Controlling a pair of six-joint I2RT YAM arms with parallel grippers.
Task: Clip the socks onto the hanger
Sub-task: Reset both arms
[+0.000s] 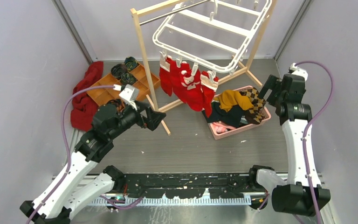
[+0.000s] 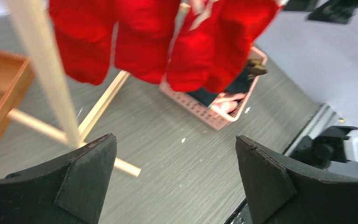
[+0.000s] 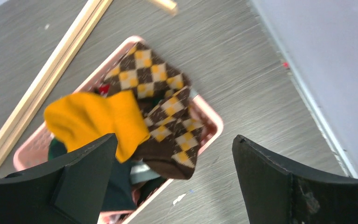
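Note:
Several red socks (image 1: pixel 189 86) hang in a row from clips along the near edge of the white hanger (image 1: pixel 205 35), which is tilted on the wooden rack. The left wrist view shows the socks (image 2: pixel 168 42) dangling above the floor. My left gripper (image 1: pixel 156 119) is open and holds nothing, just left of and below the socks (image 2: pixel 175 144). My right gripper (image 1: pixel 266 88) is open and empty at the right of the pink basket (image 3: pixel 172 144).
The wooden rack (image 1: pixel 144 51) stands mid-back, its foot bar (image 2: pixel 98 109) across the floor. A pink basket (image 1: pixel 242 128) holds mustard and checkered garments (image 3: pixel 163 98). A wooden tray (image 1: pixel 116 86) and a dark red cloth (image 1: pixel 86 93) lie at the back left.

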